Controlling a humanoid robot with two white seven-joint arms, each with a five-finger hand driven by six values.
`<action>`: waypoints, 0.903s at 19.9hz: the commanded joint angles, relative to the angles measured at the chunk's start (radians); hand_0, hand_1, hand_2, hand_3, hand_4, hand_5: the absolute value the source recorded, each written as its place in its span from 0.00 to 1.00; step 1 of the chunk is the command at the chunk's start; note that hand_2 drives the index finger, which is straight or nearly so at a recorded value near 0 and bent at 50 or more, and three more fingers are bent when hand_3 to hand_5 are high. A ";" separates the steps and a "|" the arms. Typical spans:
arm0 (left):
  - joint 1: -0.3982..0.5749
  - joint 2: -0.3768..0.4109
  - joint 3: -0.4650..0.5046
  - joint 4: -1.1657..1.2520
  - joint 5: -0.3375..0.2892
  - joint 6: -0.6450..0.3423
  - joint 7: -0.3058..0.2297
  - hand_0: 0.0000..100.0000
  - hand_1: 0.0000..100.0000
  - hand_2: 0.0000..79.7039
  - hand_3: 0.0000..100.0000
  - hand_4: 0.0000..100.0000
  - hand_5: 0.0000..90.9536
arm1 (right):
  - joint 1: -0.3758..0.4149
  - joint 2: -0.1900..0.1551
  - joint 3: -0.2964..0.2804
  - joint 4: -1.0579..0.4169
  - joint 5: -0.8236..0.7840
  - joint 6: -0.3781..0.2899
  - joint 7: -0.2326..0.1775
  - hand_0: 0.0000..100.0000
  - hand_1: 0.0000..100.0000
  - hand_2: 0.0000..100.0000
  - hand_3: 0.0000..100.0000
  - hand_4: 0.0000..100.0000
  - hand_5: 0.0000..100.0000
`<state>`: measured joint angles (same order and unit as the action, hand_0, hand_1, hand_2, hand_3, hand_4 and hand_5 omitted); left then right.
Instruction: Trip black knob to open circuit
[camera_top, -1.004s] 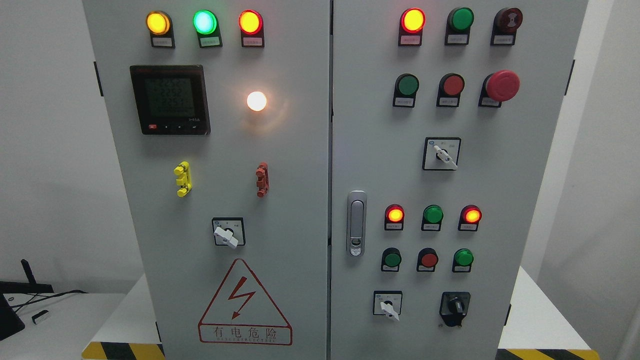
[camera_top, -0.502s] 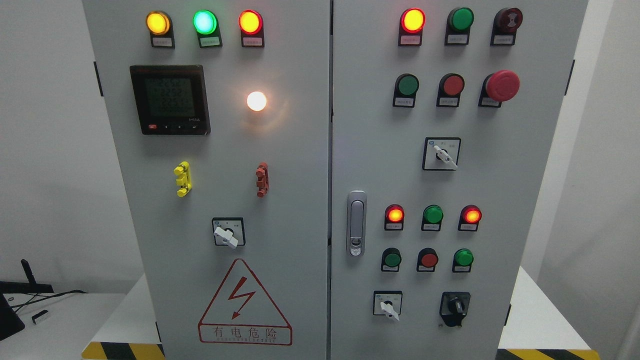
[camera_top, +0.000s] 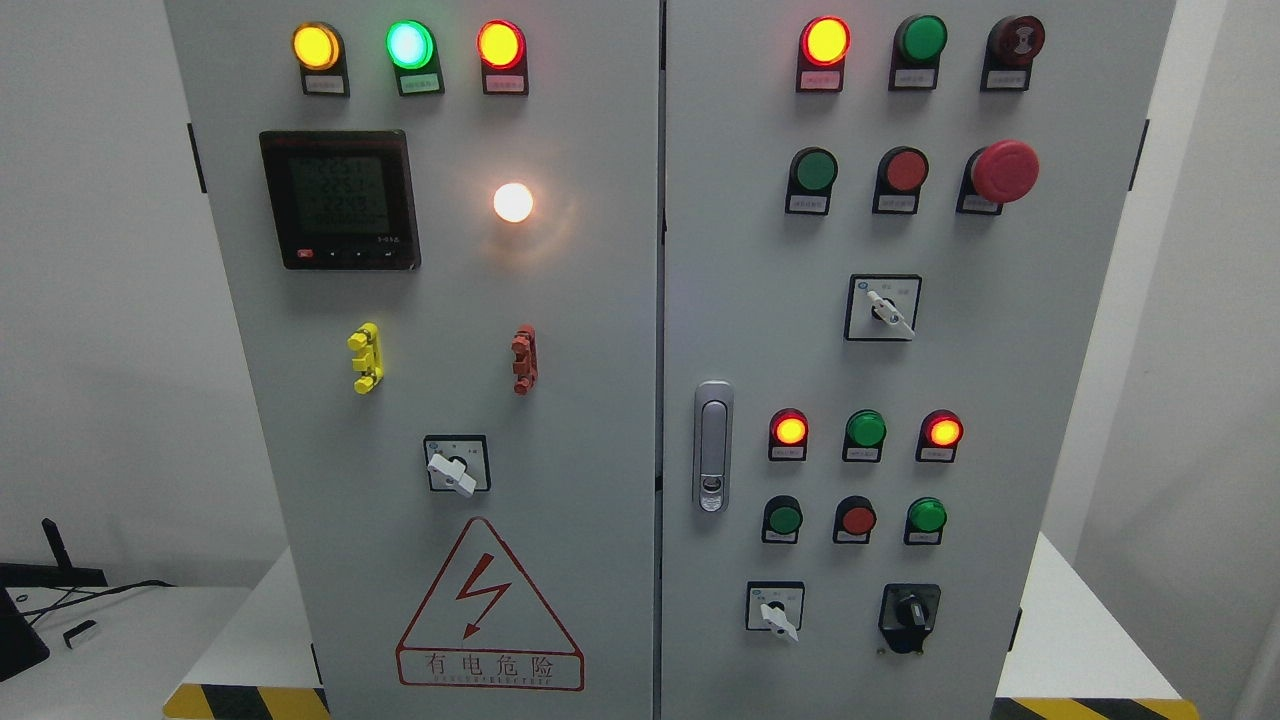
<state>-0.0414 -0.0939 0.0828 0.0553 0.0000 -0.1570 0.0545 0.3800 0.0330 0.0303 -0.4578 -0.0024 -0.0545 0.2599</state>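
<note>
The black knob is a small rotary switch on a black plate at the lower right of the grey cabinet's right door. Its pointer stands about upright. To its left is a white-handled selector switch. Neither of my hands nor arms shows in the head view.
The right door carries lit red lamps, green and red push buttons, a red mushroom stop button and a door latch. The left door holds a meter, a white lamp, and another selector. White tables flank the cabinet.
Only the digits on the meter display have changed. Nothing else has moved.
</note>
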 joint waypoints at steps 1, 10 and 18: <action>0.000 -0.001 0.000 0.000 -0.031 0.001 0.001 0.12 0.39 0.00 0.00 0.00 0.00 | 0.221 -0.019 -0.098 -0.600 -0.050 -0.050 0.054 0.05 0.17 0.02 0.17 0.10 0.11; 0.000 0.000 0.000 0.000 -0.031 0.001 0.001 0.12 0.39 0.00 0.00 0.00 0.00 | 0.453 -0.042 -0.202 -1.214 -0.272 -0.134 0.062 0.05 0.29 0.14 0.45 0.38 0.31; 0.000 0.000 0.000 0.000 -0.031 0.001 0.001 0.12 0.39 0.00 0.00 0.00 0.00 | 0.470 -0.056 -0.369 -1.515 -0.335 -0.139 0.051 0.07 0.44 0.22 0.93 0.81 0.74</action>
<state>-0.0414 -0.0939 0.0828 0.0552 0.0000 -0.1570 0.0545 0.8139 0.0064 -0.1653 -1.4399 -0.2838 -0.1917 0.3250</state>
